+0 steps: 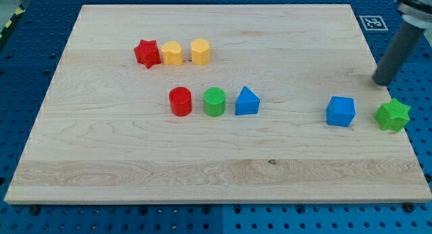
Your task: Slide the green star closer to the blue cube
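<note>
Camera view has the green star near the bench's right edge, with the blue cube close by at its nine o'clock. My tip rests at the star's eleven o'clock, apart from it; this tool is a bare rod, so it has no opening and holds nothing. I judge this the approach step: next I should circle to the star's three o'clock side and push toward nine.

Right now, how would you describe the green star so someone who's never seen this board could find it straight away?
Start at the wooden board and go to its edge on the view's right. The green star sits there, just right of the blue cube, with my tip slightly above it toward the view's top. It's the only green piece with points; the other green block is round, mid-board.
</note>
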`<state>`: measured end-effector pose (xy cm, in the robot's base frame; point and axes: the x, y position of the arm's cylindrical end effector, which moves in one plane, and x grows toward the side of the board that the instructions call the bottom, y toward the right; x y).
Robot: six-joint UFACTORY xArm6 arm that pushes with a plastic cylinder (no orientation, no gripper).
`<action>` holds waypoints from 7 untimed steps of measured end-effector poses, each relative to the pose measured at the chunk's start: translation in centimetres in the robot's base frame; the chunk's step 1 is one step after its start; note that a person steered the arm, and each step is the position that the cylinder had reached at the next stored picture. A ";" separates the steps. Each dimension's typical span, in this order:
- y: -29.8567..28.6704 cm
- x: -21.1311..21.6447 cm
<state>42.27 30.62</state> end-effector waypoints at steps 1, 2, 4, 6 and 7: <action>3.6 3.0; 3.9 3.5; 3.8 8.9; 0.0 9.4; -1.5 8.3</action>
<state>50.58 29.09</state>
